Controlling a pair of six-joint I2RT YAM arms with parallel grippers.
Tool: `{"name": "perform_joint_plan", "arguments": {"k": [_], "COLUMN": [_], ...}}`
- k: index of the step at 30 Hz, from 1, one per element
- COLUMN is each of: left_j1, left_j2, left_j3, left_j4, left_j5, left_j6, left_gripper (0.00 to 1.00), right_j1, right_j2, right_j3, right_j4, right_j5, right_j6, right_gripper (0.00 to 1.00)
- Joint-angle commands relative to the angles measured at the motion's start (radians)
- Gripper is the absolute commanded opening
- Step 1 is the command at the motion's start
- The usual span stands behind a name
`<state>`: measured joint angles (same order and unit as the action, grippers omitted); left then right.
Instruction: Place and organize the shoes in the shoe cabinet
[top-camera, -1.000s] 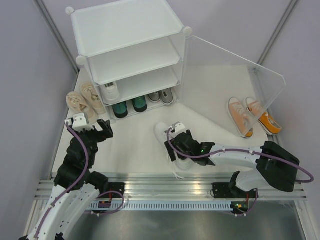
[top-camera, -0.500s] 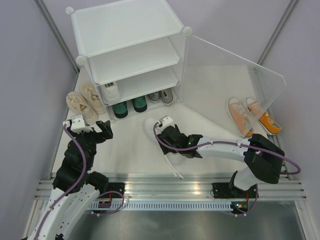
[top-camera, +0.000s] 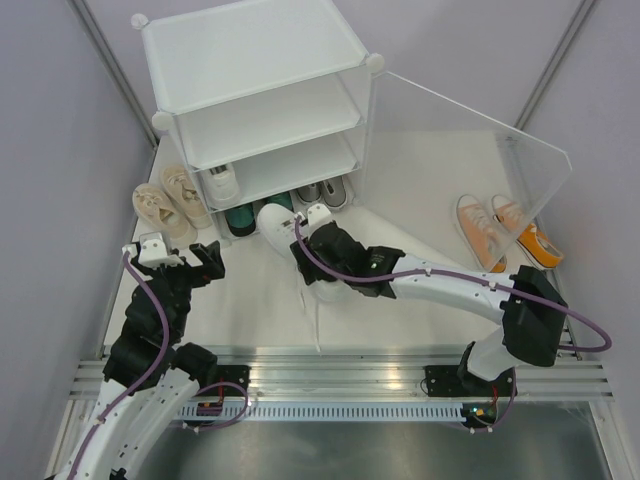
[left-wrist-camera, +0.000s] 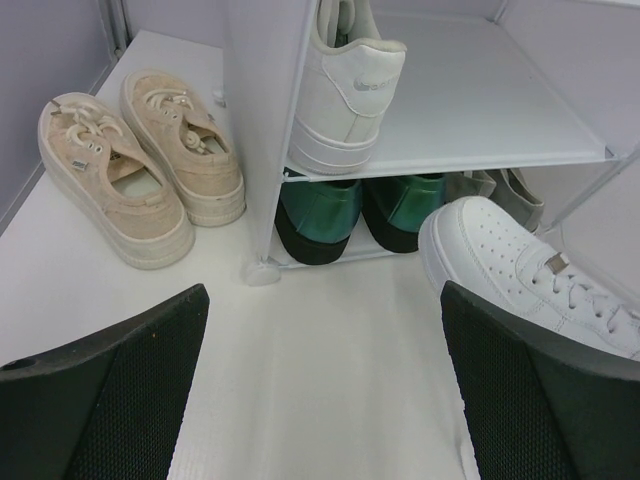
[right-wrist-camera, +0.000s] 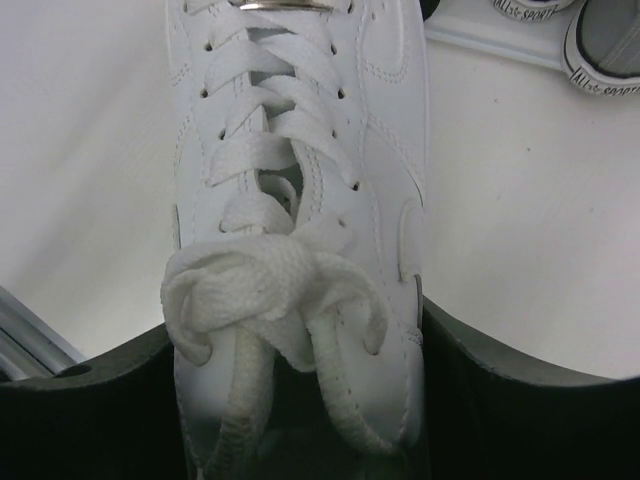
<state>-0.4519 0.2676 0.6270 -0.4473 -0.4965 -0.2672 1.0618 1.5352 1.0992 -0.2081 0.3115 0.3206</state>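
My right gripper (top-camera: 326, 262) is shut on the heel end of a white shoe (top-camera: 278, 230), whose toe points at the shoe cabinet (top-camera: 250, 60). The right wrist view looks down the held white shoe (right-wrist-camera: 300, 150), with the right gripper (right-wrist-camera: 300, 400) pressing both its sides and its knotted laces hanging loose. Its mate (left-wrist-camera: 350, 90) stands on the middle shelf. Dark green shoes (left-wrist-camera: 320, 210) and grey shoes (top-camera: 320, 192) sit on the bottom tier. My left gripper (top-camera: 180, 256) hangs open and empty near the cabinet's left corner, beside the beige shoes (top-camera: 165, 200).
The clear door panel (top-camera: 470, 140) stands swung open to the right. Orange shoes (top-camera: 500, 232) lie by the door's outer edge. The beige shoes (left-wrist-camera: 130, 170) lie on the floor left of the cabinet post. Grey walls close in on both sides.
The right gripper closed on the white shoe and carried it left and toward the cabinet's bottom opening, its lace trailing behind. The left arm has barely moved.
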Motion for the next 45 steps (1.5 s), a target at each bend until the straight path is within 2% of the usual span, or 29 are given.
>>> {"name": "perform_joint_plan", "arguments": {"k": [1, 11, 20, 35, 38, 39, 41, 42, 45], "left_j1": [-0.005, -0.007, -0.008, -0.016, -0.018, -0.018, -0.019, -0.019, -0.021], "left_j2": [0.001, 0.004, 0.009, 0.007, 0.004, 0.005, 0.004, 0.004, 0.001], "left_j3": [0.005, 0.002, 0.002, 0.002, 0.002, 0.002, 0.002, 0.000, 0.002], "left_j4": [0.036, 0.038, 0.041, 0.041, 0.042, 0.041, 0.041, 0.041, 0.041], "left_j5": [-0.013, -0.010, 0.003, 0.010, 0.010, 0.010, 0.012, 0.012, 0.010], "left_j6": [0.020, 0.023, 0.025, 0.025, 0.025, 0.025, 0.025, 0.026, 0.026], "left_gripper": [1.00, 1.00, 1.00, 0.99, 0.99, 1.00, 1.00, 1.00, 1.00], "right_j1": [-0.035, -0.138, -0.166, -0.198, -0.201, -0.201, -0.200, -0.200, -0.200], "right_j2": [0.008, 0.255, 0.448, 0.620, 0.640, 0.644, 0.646, 0.643, 0.637], "right_j3": [0.151, 0.503, 0.784, 1.021, 1.045, 1.047, 1.050, 1.051, 1.051], "right_j4": [0.082, 0.043, -0.014, -0.065, -0.070, -0.070, -0.070, -0.070, -0.071], "right_j5": [0.035, 0.011, 0.028, 0.031, 0.009, 0.003, -0.011, -0.012, -0.018], "right_j6": [-0.037, -0.061, -0.049, -0.028, -0.025, -0.025, -0.025, -0.025, -0.023], "right_gripper": [0.05, 0.05, 0.06, 0.15, 0.24, 0.34, 0.45, 0.54, 0.66]}}
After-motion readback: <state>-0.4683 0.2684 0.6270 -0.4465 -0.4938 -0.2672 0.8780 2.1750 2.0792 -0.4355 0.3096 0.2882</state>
